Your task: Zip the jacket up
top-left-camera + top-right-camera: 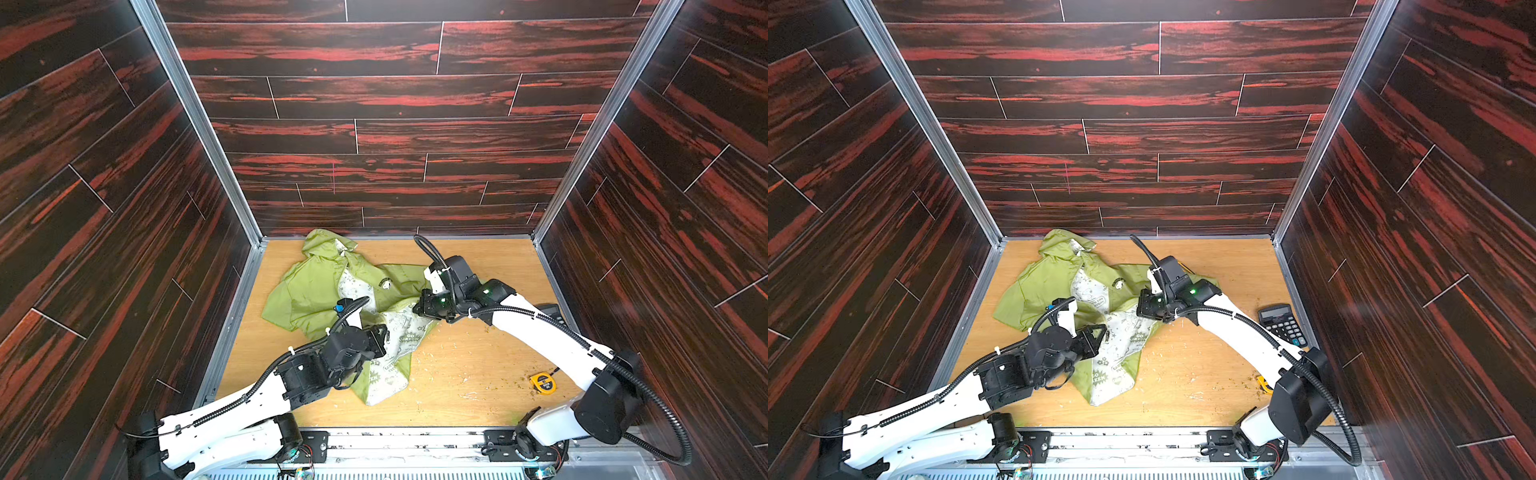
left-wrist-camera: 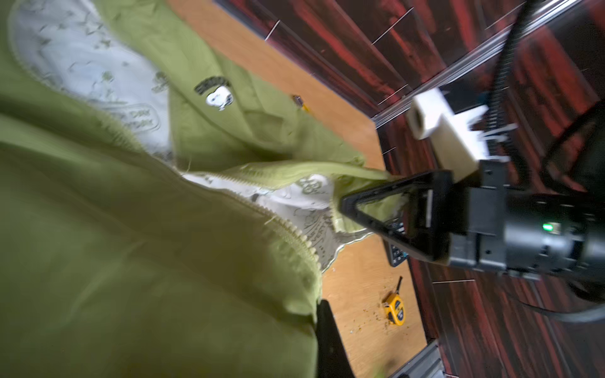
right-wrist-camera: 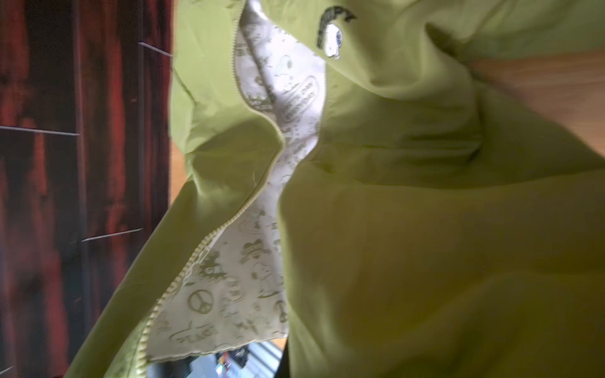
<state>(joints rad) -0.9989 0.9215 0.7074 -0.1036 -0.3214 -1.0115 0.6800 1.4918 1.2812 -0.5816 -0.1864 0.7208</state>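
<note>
Against the back wall point(image 1: 395, 124), on the table point(image 1: 478, 374) near that wall's left corner, the jacket point(image 1: 316, 291) lies crumpled, front open and patterned lining showing. Farther from the wall, the right gripper point(image 1: 416, 309) is clamped on one front panel's hem, and farther again the left gripper point(image 1: 383, 333) is clenched on the opposite panel's lower edge, likely to draw both bottom ends together so the zipper teeth point(image 2: 288, 230), lying apart and unjoined, can be mated
</note>
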